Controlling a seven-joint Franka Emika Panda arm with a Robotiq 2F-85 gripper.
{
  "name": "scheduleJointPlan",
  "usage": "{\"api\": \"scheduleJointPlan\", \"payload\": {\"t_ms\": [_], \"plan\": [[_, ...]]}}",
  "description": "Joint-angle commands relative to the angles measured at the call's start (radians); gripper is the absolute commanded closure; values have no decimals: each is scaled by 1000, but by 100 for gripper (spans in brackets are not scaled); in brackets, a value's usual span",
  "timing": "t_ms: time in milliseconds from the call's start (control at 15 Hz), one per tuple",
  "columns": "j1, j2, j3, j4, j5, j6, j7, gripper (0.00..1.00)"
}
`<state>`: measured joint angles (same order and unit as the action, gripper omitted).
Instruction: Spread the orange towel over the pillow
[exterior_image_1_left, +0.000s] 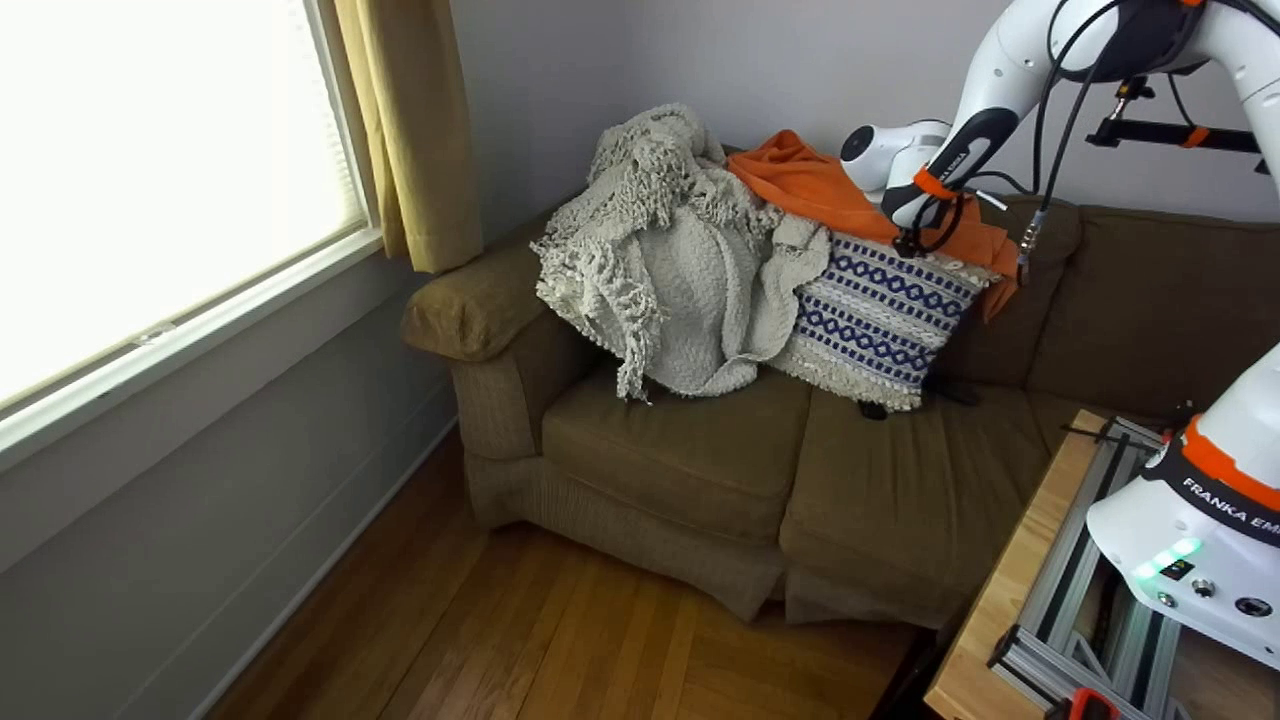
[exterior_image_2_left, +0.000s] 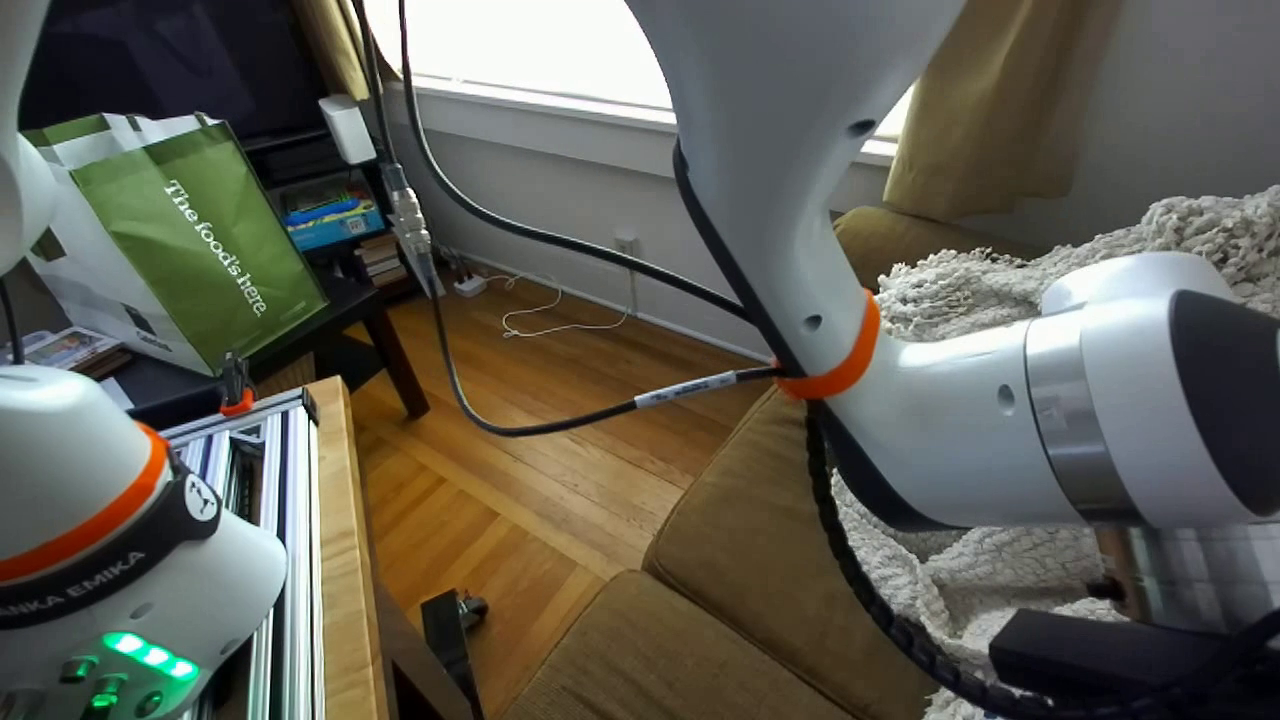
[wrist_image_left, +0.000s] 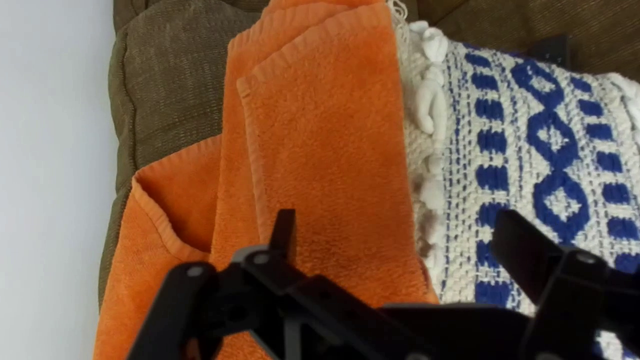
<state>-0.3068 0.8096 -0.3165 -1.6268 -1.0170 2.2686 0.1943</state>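
The orange towel (exterior_image_1_left: 800, 190) lies along the top of the sofa back and the upper edge of the pillow in an exterior view, with one end hanging down at the pillow's right corner. In the wrist view the towel (wrist_image_left: 330, 140) is folded in layers beside the pillow (wrist_image_left: 555, 150). The white and blue patterned pillow (exterior_image_1_left: 880, 310) leans against the sofa back, its front mostly uncovered. My gripper (wrist_image_left: 397, 217) is open and empty, with one finger above the towel and the other above the pillow. In an exterior view the gripper (exterior_image_1_left: 908, 243) is small and partly hidden at the pillow's top edge.
A shaggy grey blanket (exterior_image_1_left: 690, 290) covers the sofa's corner left of the pillow. The brown sofa (exterior_image_1_left: 680, 460) stands against the wall. The robot's base table (exterior_image_1_left: 1010, 600) is in front of it. Cables (exterior_image_2_left: 560, 240) hang from the arm. A green paper bag (exterior_image_2_left: 200, 240) stands behind the base.
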Motion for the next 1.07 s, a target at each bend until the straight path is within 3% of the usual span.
{"api": "scheduleJointPlan", "payload": {"t_ms": [0, 467, 800, 1000], "plan": [[-26, 76, -8, 101, 15, -10, -19, 0], [-65, 110, 9, 183, 38, 3, -121, 0], [-81, 94, 45, 177, 123, -27, -338, 0], [-84, 81, 58, 168, 177, -45, -459, 6]]}}
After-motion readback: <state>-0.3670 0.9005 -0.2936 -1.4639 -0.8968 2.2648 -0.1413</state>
